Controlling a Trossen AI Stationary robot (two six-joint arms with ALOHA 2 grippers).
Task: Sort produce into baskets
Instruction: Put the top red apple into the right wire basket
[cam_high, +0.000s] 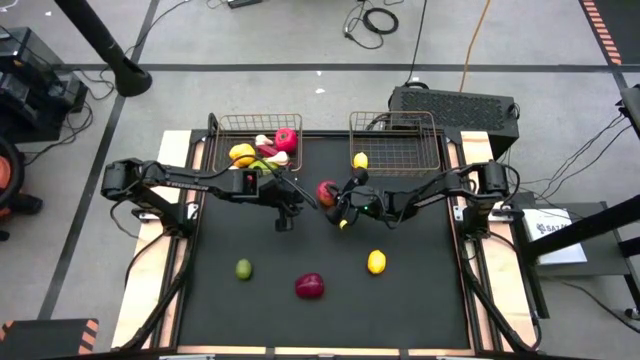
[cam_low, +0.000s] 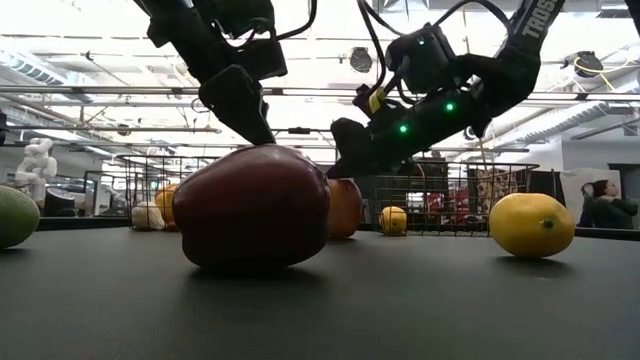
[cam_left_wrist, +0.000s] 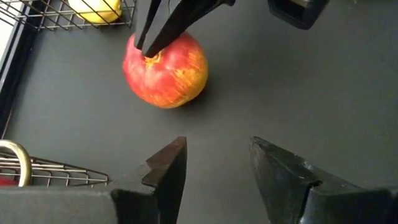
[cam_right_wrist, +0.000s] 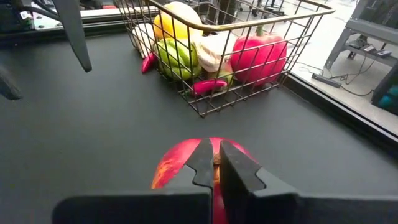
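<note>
A red and yellow apple (cam_high: 326, 191) sits on the black mat between the two baskets; it also shows in the left wrist view (cam_left_wrist: 165, 68) and the low view (cam_low: 346, 208). My right gripper (cam_right_wrist: 212, 163) is shut on its top. My left gripper (cam_left_wrist: 214, 165) is open and empty, a little to the near left of the apple (cam_high: 286, 213). The left wire basket (cam_high: 222, 128) holds several pieces of produce. The right basket (cam_high: 405, 150) holds one lemon (cam_high: 360, 160). A green lime (cam_high: 243, 268), a dark red piece (cam_high: 309, 286) and a lemon (cam_high: 376, 262) lie on the mat near the front. My right gripper has its two fingertips (cam_left_wrist: 151, 43) together on the apple's top, at the stem hollow (cam_right_wrist: 216, 159). They slant down onto it from the table's right side. The apple stands upright on the mat. Whether they pinch a stem, I cannot tell.
The left basket (cam_right_wrist: 249, 56) stands just beyond the apple, filled with a yellow pepper, a green piece, a red one and white garlic. Wooden rails edge the mat at left and right (cam_high: 170, 230). Bare mat lies between the apple and the three front pieces.
</note>
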